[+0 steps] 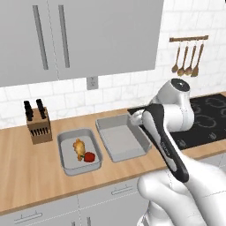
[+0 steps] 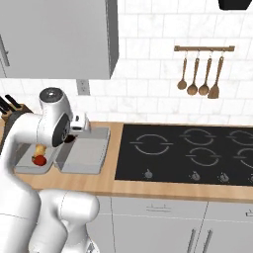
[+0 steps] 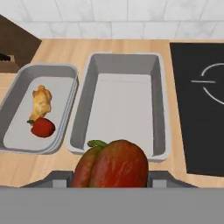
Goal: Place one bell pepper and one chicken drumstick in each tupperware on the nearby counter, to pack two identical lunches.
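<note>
Held bell pepper, hand view, over empty tupperware

Open floor across right tupperware; nothing inside, raised walls all round. Left tupperware partly taken: chicken drumstick and bell pepper touching each other towards its right side, bare floor along its left side. Trays just beside each other, rims nearly meeting, no passage between. Knife block upright, near left tray's far left corner. Bare counter along front edge. Flat stovetop right of trays. Hanging utensils on wall, well above.
</note>
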Tool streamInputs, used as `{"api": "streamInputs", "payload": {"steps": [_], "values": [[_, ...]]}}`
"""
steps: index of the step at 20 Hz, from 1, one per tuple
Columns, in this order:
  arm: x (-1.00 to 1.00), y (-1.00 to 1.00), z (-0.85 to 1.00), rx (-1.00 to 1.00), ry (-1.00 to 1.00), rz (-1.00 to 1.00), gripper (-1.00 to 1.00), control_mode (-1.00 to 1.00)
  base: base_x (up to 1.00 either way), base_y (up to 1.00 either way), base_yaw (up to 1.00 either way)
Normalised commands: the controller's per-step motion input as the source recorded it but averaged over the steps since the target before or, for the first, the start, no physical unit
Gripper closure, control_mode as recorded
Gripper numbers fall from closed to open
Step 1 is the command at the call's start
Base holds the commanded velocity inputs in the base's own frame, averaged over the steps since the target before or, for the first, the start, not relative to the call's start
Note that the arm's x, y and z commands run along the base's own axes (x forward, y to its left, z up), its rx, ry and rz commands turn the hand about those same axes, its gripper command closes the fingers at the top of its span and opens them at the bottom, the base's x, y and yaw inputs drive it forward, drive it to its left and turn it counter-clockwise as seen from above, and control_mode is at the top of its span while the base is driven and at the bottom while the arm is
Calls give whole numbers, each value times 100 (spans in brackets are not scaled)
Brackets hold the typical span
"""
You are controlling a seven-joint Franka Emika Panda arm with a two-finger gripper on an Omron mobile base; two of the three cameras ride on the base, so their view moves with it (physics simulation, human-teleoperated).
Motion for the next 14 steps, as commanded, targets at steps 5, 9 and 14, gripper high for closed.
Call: {"api": "streamInputs", "payload": {"steps": [5,9,14], "values": [[75,10,-73,0,8,14,100,-100,0,0,0],[87,7,-56,0,5,9,100,-100,0,0,0],[81,22,-52,0,5,7,100,-100,0,0,0]]}}
